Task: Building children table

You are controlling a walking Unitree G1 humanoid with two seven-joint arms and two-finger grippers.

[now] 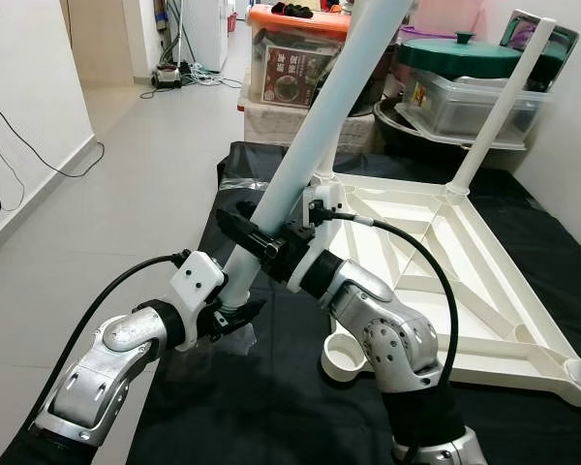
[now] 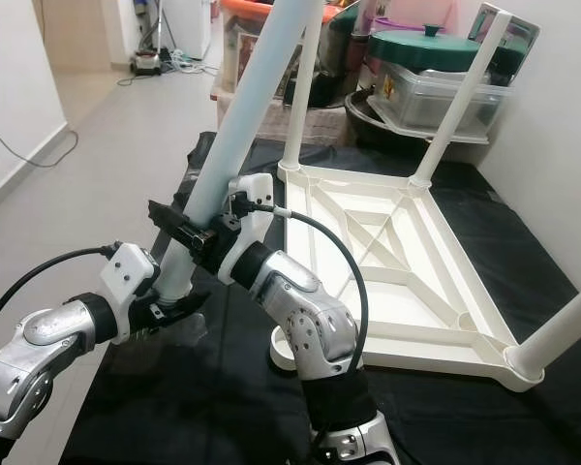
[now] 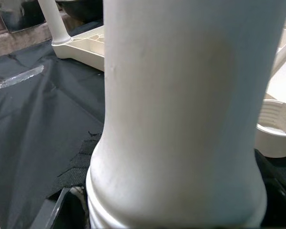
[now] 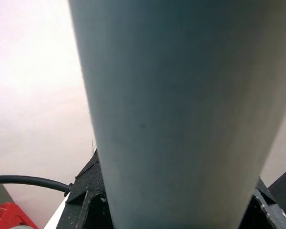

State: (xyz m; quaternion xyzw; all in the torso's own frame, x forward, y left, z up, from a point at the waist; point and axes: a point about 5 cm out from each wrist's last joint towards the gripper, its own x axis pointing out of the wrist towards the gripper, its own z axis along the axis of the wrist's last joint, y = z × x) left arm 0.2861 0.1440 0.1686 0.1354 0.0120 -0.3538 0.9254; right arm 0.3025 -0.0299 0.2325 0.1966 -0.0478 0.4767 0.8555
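- The white children's table top (image 1: 484, 281) lies upside down on a black sheet (image 1: 271, 407) spread on a table, with its ribbed underside facing up.
- Two legs already stand in the far corner sockets: one at the far left (image 2: 300, 97), one at the far right (image 1: 499, 107). A third leg (image 2: 562, 334) shows at the near right corner.
- The near left socket (image 1: 344, 360), a short threaded collar, stands open beside the right forearm.
- The loose leg (image 1: 320, 126), a long pale tube, slants up and away to the right from its threaded foot at the lower left.
- The left gripper (image 1: 234, 315) is closed around the leg's lower end, at the ridged thread seen in the left wrist view.
- The right gripper (image 1: 271, 242) clamps the same leg a little higher, its black fingers wrapped across the tube.
- The leg looks to be hollow moulded plastic: light, stiff and smooth, so it could slip or twist in the fingers.
- Holding it low near the thread, as now, seems best for steering the foot into the socket, since the long free end gives leverage.
- The thread probably needs square seating before turning, or it may cross.
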